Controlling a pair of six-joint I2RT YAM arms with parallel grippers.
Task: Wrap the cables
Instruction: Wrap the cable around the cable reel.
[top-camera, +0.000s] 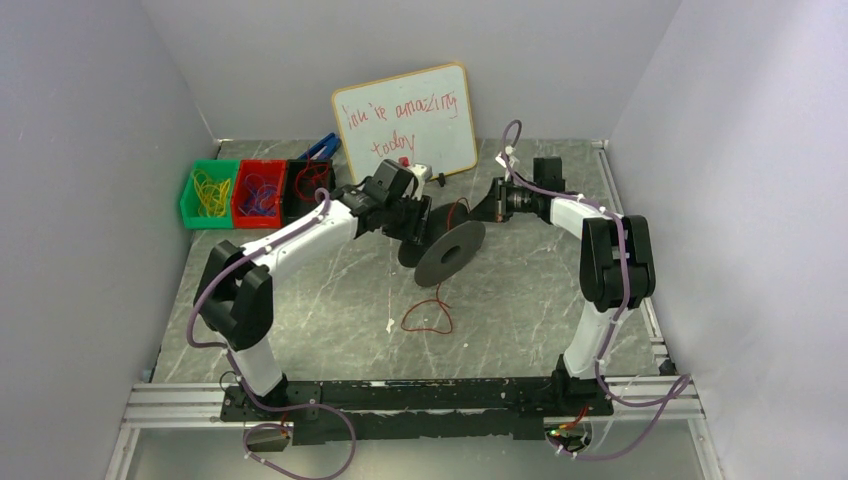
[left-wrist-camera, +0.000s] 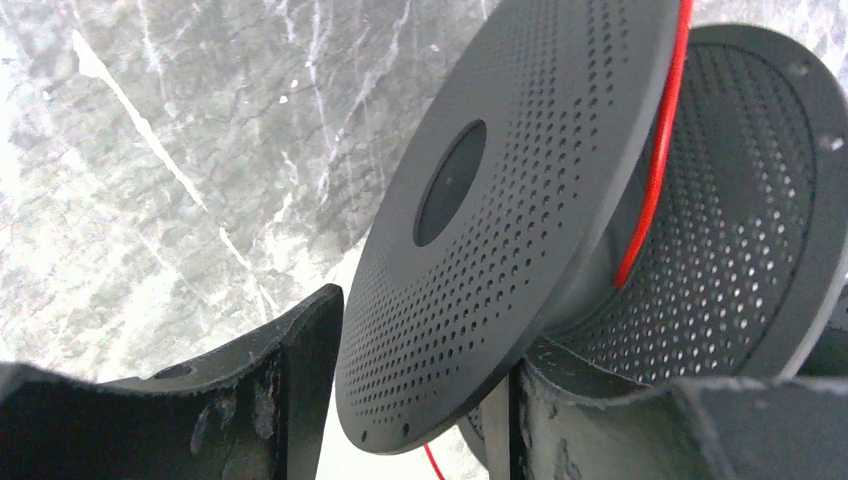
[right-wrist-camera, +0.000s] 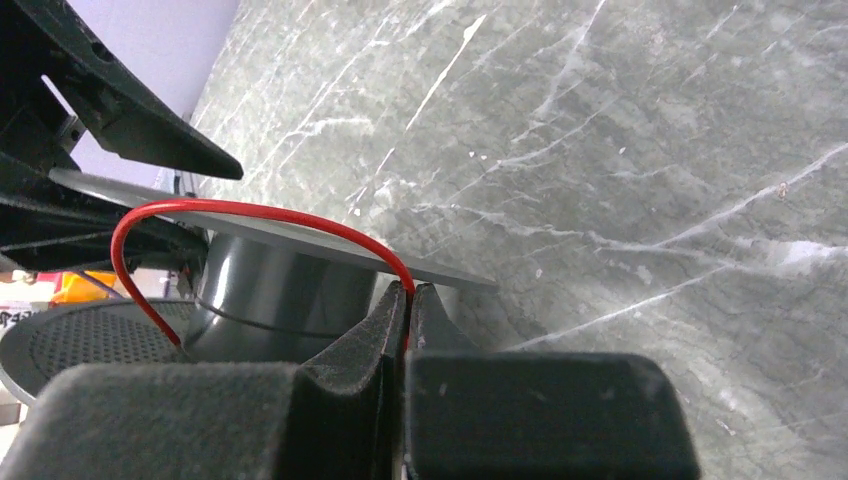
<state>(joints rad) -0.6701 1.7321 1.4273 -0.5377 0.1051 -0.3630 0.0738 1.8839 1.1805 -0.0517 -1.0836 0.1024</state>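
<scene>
Red cable (top-camera: 428, 318) lies partly on the table (top-camera: 560, 300) as a loose loop just in front of the black spool (top-camera: 450, 252). From there it rises to the spool, runs between the two perforated flanges and arcs over a flange rim into the right hand (right-wrist-camera: 408, 300). That hand's fingers are pressed together, pinching the cable at their tips. The left hand (top-camera: 410, 225) straddles one flange of the spool, a finger on each face, and holds the spool tilted above the middle of the table.

The table top is grey stone-patterned, streaked with thin white veins, and slightly glossy. Plain pale grey walls (top-camera: 300, 50) close it in at the back and on both sides. A whiteboard (top-camera: 405, 125) with red handwriting leans against the back wall. At the back left corner stand a green bin (top-camera: 200, 218) holding yellow wire loops, a red bin (top-camera: 255, 220) with mixed coloured wire and a black bin (top-camera: 292, 190) with red wire, set side by side and touching. An aluminium rail (top-camera: 170, 405) runs along the near edge, carrying the two arm bases.
</scene>
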